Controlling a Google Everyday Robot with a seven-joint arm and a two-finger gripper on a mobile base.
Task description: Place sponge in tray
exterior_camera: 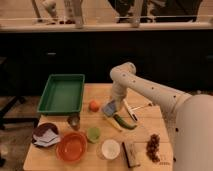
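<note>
Your end effector (111, 106) hangs low over the middle of the desk (100, 92), fingers clamped on the grey-blue sponge (107, 109). The green tray (66, 76) lies well off to its left in view, apart from the sponge. An orange ball (94, 105) sits just left of the end effector.

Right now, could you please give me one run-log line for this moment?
gripper shut on sponge | over table centre | tray left, without sponge
</note>
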